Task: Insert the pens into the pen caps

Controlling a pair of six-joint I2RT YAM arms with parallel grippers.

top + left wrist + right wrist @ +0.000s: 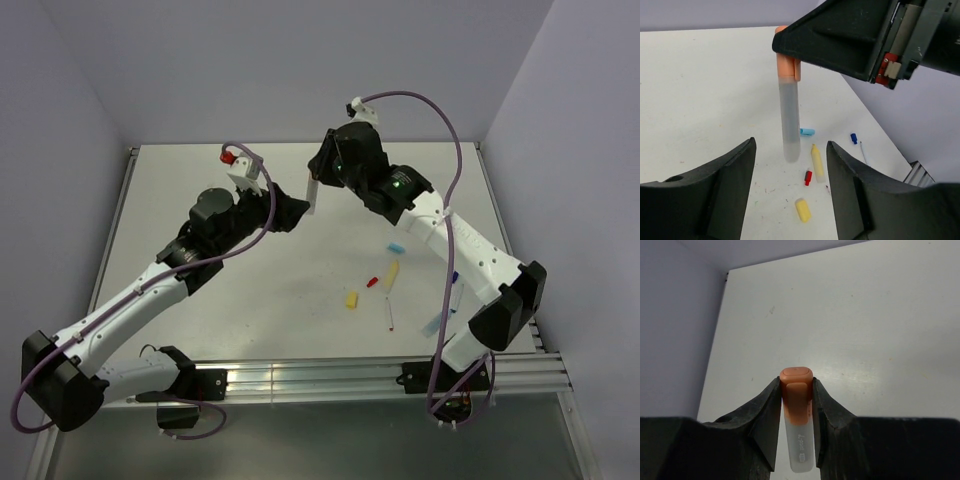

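Note:
My right gripper (796, 383) is shut on the orange cap (796, 385) of a white pen (801, 445), and the cap is seated on the pen. The pen (790, 125) hangs upright in the air above the table. My left gripper (791, 150) is open and empty, and the pen's lower end sits between its fingertips without touching them. In the top view both grippers meet mid-table around the pen (312, 198). On the table lie a yellow pen (817, 162), a yellow cap (802, 210), a red cap (808, 176), a light blue cap (807, 132) and a dark blue cap (853, 138).
A thin red pen (389, 316), a thin dark blue pen (458, 297) and a light blue pen (435, 322) lie at the near right by the right arm. The table's metal rail (320, 378) runs along the near edge.

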